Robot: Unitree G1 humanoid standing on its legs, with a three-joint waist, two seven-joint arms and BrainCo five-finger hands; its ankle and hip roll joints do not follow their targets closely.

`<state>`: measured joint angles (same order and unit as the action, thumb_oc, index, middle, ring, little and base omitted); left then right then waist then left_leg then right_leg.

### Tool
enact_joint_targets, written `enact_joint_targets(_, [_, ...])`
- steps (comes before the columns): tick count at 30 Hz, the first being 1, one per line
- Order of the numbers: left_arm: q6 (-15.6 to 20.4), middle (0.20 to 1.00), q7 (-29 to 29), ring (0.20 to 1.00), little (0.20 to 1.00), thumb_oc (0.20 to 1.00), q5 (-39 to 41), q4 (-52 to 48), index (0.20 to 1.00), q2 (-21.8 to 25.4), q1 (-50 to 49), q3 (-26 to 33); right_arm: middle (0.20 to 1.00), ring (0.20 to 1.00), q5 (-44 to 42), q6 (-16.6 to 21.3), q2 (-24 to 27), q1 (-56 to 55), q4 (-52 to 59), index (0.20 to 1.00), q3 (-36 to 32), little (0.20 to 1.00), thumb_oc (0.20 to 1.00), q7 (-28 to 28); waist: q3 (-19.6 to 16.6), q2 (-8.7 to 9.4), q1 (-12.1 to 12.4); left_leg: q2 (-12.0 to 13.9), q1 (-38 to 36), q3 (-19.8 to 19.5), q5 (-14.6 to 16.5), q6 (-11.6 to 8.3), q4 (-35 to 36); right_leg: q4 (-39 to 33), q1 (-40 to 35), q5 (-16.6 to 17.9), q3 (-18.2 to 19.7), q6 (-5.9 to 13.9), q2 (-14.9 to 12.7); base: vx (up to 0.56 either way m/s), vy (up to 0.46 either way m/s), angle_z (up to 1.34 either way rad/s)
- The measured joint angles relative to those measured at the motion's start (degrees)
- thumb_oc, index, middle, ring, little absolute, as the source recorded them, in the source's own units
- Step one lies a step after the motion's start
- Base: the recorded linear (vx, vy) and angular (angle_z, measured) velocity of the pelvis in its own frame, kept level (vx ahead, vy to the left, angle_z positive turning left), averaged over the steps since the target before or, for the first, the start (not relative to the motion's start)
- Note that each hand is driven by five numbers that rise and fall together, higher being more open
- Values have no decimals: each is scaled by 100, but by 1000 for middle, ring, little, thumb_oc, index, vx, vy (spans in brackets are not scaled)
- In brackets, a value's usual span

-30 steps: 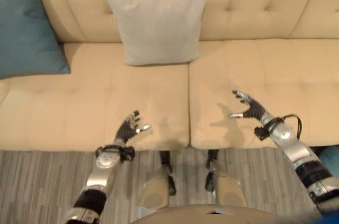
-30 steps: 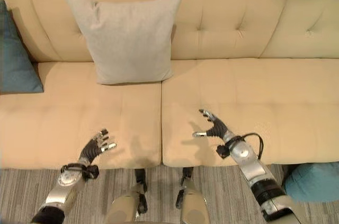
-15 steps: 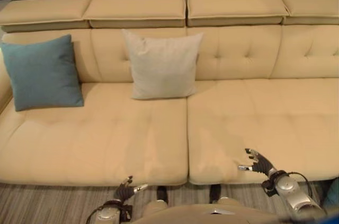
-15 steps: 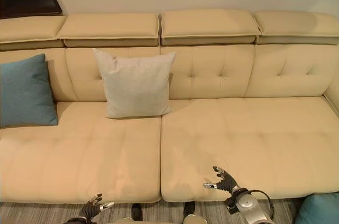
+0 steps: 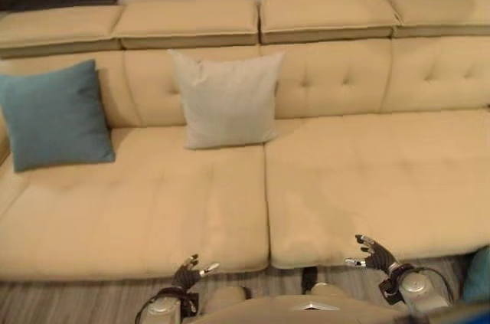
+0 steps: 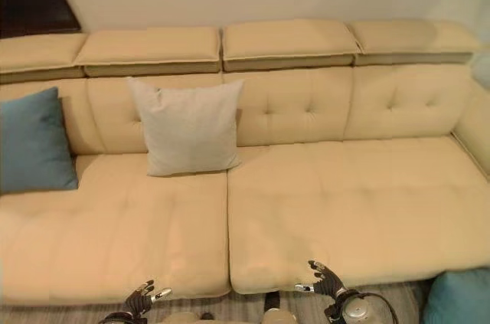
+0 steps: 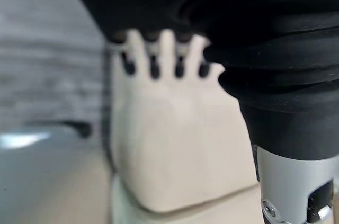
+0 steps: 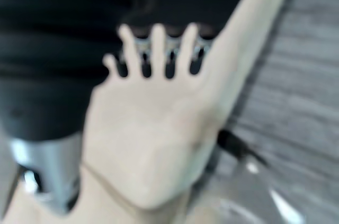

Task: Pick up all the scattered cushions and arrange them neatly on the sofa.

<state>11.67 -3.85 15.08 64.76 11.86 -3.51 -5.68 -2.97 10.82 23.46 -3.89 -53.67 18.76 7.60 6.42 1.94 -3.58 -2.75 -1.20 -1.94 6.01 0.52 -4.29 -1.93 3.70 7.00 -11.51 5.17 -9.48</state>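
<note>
While tufted sofa (image 5: 367, 178) bears square grey cushion (image 5: 227, 99).

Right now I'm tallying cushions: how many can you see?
3: teal cushion at the sofa's left end, grey cushion mid-backrest, another teal one on the floor, right. Others may be hidden.

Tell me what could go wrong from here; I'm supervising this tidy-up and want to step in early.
A teal cushion lies on the floor at the sofa's right end, partly out of view, so it may be missed. Both hands, left hand and right hand, are empty and low, far from it.
</note>
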Motion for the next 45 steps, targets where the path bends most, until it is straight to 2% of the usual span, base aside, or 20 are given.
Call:
enact_joint_targets(3, [-5, 1000, -1, 1000, 1000, 1000, -13, 3, 1000, 17, 62, -131, 1000, 1000, 14, -9, -170, -19, -72, 1000, -68, 1000, 1000, -12, -45, 271, -36, -239, 9, 145, -203, 183, 220, 204, 295, 77, 154, 183, -259, -211, 132, -26])
enact_joint_targets(6, [-4, 1000, -9, 1000, 1000, 1000, -75, -83, 1000, 58, 166, -324, 1000, 1000, 108, -4, -371, 109, -259, 1000, -214, 1000, 1000, -153, 114, 268, -100, -401, 46, 660, -346, 435, 173, 171, 633, 1063, 74, 671, -447, -372, 137, -73])
enact_joint_targets(7, [12, 1000, -32, 1000, 1000, 1000, -88, -161, 1000, 145, 190, -319, 1000, 1000, 110, -17, -545, 441, -691, 1000, -252, 1000, 1000, -184, 239, 109, 10, -245, 214, 1119, -345, 755, 42, 459, 819, 896, -535, 563, -287, -317, 89, -135])
enact_joint_targets(8, [12, 1000, -85, 1000, 1000, 1000, -106, -152, 1000, 50, 156, -336, 1000, 1000, 166, -40, -453, 528, -734, 1000, -255, 1000, 1000, -181, 323, -269, 64, -26, 158, 1351, -476, 793, 173, 2044, 880, -284, -935, 445, -264, -242, -7, -139])
enact_joint_targets(11, [9, 1000, -81, 1000, 1000, 1000, -106, -172, 1000, 39, 34, -280, 1000, 1000, 209, -45, -496, 566, -638, 1000, -25, 1000, 1000, -186, 196, -285, 175, 178, 205, 1714, -745, 752, 435, 3469, 592, -1342, -1111, 355, -274, -206, -119, -76])
enact_joint_targets(13, [-8, 1000, -84, 1000, 1000, 1000, -104, -200, 1000, 109, -101, -323, 1000, 1000, 211, -41, -680, 591, -603, 1000, 5, 1000, 1000, -185, -40, -186, 485, 378, 245, 2113, -834, 490, 559, 3185, 64, -1689, -1281, 284, -53, -41, -158, -119])
enact_joint_targets(14, [-17, 1000, -84, 1000, 1000, 1000, -103, -230, 1000, 139, -194, -316, 1000, 1000, 212, -32, -747, 603, -573, 1000, 6, 1000, 1000, -182, -149, 21, 627, 377, 307, 2222, -849, 324, 555, 2449, -224, -1902, -1269, 344, 21, -22, -171, -128])
enact_joint_targets(15, [-45, 1000, -102, 1000, 1000, 1000, -107, -208, 1000, 245, -185, -287, 1000, 1000, 211, -26, -809, 666, -535, 1000, 6, 1000, 1000, -197, -216, 132, 591, 367, 506, 2238, -904, 174, 493, 1408, -545, -2075, -1194, 105, 260, -33, -194, -72])
enact_joint_targets(16, [-64, 1000, -93, 1000, 1000, 1000, -103, -234, 1000, 227, -38, -273, 1000, 1000, 210, -41, -700, 500, -519, 1000, -9, 1000, 1000, -243, -331, 196, 494, 458, 531, 2016, -869, -516, 656, 654, -687, -1629, -1120, -373, 593, -41, -257, -31])
enact_joint_targets(19, [-80, 1000, -94, 1000, 1000, 1000, -65, -195, 1000, -29, -12, -280, 1000, 1000, 210, -41, -487, 194, -360, 1000, 117, 1000, 1000, -302, -323, 76, 307, 680, 640, 1799, -928, -692, 123, 608, -636, -1531, -856, -679, 792, -67, -138, -57])
enact_joint_targets(21, [-79, 1000, -75, 1000, 1000, 1000, -34, -207, 1000, -18, 18, -308, 1000, 1000, 209, -45, -473, 220, -367, 1000, 246, 1000, 1000, -312, -329, 141, 367, 507, 621, 988, -791, -641, -381, 586, -583, -1385, -514, -845, 749, -106, -21, -115])
enact_joint_targets(25, [-11, 1000, -77, 1000, 1000, 1000, 12, -218, 1000, -186, 138, -329, 1000, 1000, 199, -39, -368, 248, -348, 1000, 272, 1000, 1000, -336, -320, 95, 417, 363, 374, -330, -690, -560, -22, 385, -334, -900, 231, -724, 905, -98, 36, -110])
enact_joint_targets(28, [-10, 1000, -83, 1000, 1000, 1000, 6, 5, 1000, -322, 282, -332, 1000, 1000, 185, -37, -321, 188, -366, 1000, 211, 1000, 1000, -345, -271, 34, 285, 471, 122, -15, -698, -493, 404, 362, -306, -847, 311, -662, 970, -73, 86, -34])
enact_joint_targets(33, [-18, 1000, -64, 1000, 1000, 1000, 3, 3, 1000, -261, 400, -511, 1000, 1000, 33, 72, -585, 501, -445, 1000, -25, 1000, 1000, -450, 24, 97, 356, 372, -225, 658, -715, -127, 812, 440, 81, -549, 1005, 11, 944, -121, 80, -95])
enact_joint_targets(34, [-17, 1000, -57, 1000, 1000, 1000, 3, 0, 1000, -223, 404, -520, 1000, 1000, 28, 86, -692, 630, -481, 1000, -26, 1000, 1000, -451, 50, 43, 411, 446, -242, 1094, -741, -43, 916, 251, 144, -626, 858, 300, 831, -79, 24, -149])
enact_joint_targets(36, [-15, 1000, -52, 1000, 1000, 1000, 2, -3, 1000, -209, 536, -500, 1000, 1000, 27, 88, -740, 681, -421, 1000, -12, 1000, 1000, -451, 205, -50, 436, 446, -215, 1337, -708, 71, 869, 471, 252, -558, 279, 300, 541, -170, 42, -103])
enact_joint_targets(39, [12, 1000, -39, 1000, 1000, 1000, 3, -104, 1000, -88, 433, -425, 1000, 1000, 47, 75, -884, 501, -818, 1000, -22, 1000, 1000, -417, 305, -189, 730, 585, -261, 2149, -683, 298, 860, 1869, 360, -961, -1889, 248, -336, -154, -5, -107])
enact_joint_targets(41, [-5, 1000, -30, 1000, 1000, 1000, 6, -106, 1000, -9, 334, -288, 1000, 1000, 40, 78, -851, 337, -745, 1000, -140, 1000, 1000, -407, 306, -163, 618, 648, -255, 2210, -670, 241, 840, 1889, 114, -1040, -1738, 342, -371, -99, -102, -81])
enact_joint_targets(44, [-9, 1000, -28, 1000, 1000, 1000, 6, -114, 1000, 1, 206, -288, 1000, 1000, 38, 66, -830, 322, -711, 1000, -134, 1000, 1000, -381, 279, -116, 770, 942, -264, 2697, -790, -42, 766, 1986, -188, -1500, -2400, 280, -543, -22, -240, -71])
enact_joint_targets(45, [-17, 1000, -13, 1000, 1000, 1000, 8, -136, 1000, 31, 151, -272, 1000, 1000, 37, 60, -863, 307, -717, 1000, -127, 1000, 1000, -376, 242, -41, 823, 969, -308, 2746, -793, -233, 735, 1720, -246, -1635, -2422, -35, -425, -65, -123, -64])
